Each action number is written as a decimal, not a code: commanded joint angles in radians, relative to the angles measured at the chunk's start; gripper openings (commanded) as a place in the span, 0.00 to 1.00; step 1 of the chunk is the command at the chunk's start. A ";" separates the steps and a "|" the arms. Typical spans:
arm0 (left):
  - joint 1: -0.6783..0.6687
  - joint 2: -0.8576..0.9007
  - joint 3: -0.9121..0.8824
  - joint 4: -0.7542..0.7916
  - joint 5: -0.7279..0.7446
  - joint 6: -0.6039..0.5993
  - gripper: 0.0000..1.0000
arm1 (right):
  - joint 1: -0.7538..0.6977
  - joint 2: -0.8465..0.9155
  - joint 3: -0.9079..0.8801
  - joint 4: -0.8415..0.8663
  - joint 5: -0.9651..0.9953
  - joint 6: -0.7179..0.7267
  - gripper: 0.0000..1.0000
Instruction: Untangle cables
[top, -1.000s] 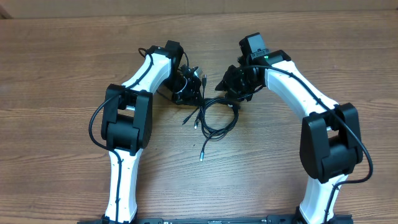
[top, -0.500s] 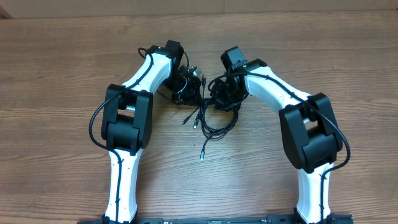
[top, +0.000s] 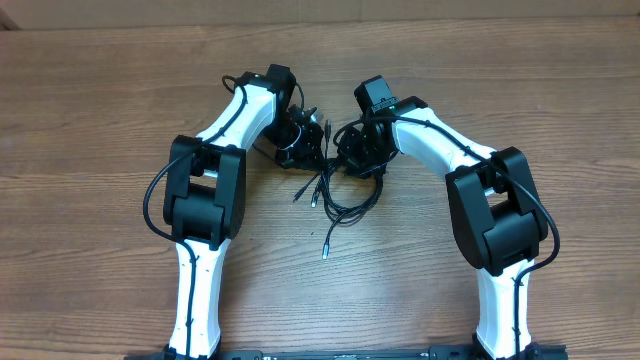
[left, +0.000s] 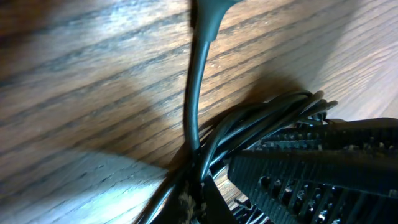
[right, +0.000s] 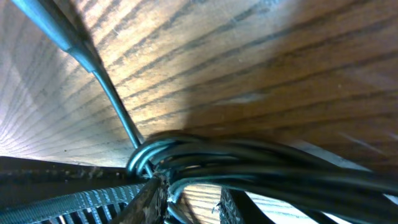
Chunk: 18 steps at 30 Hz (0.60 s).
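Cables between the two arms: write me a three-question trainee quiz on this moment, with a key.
1. True or false: the cables sit inside a tray.
2. Multiple choice: the left gripper is A) open, high above the table; B) shut on the cables; C) out of every view.
3. Fill in: the right gripper meets the cables low over a bare ___ table.

Key: 1 false, they lie directly on the table; 2 B; 3 wooden.
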 joint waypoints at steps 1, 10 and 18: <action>0.011 -0.027 0.028 -0.023 -0.101 0.002 0.04 | 0.011 0.038 -0.002 -0.016 0.069 0.011 0.27; -0.018 -0.170 0.032 -0.048 -0.084 0.003 0.04 | 0.017 0.048 -0.002 0.071 -0.015 0.002 0.27; -0.015 -0.170 0.031 -0.048 -0.098 0.002 0.04 | -0.035 0.013 0.017 0.081 -0.256 -0.129 0.22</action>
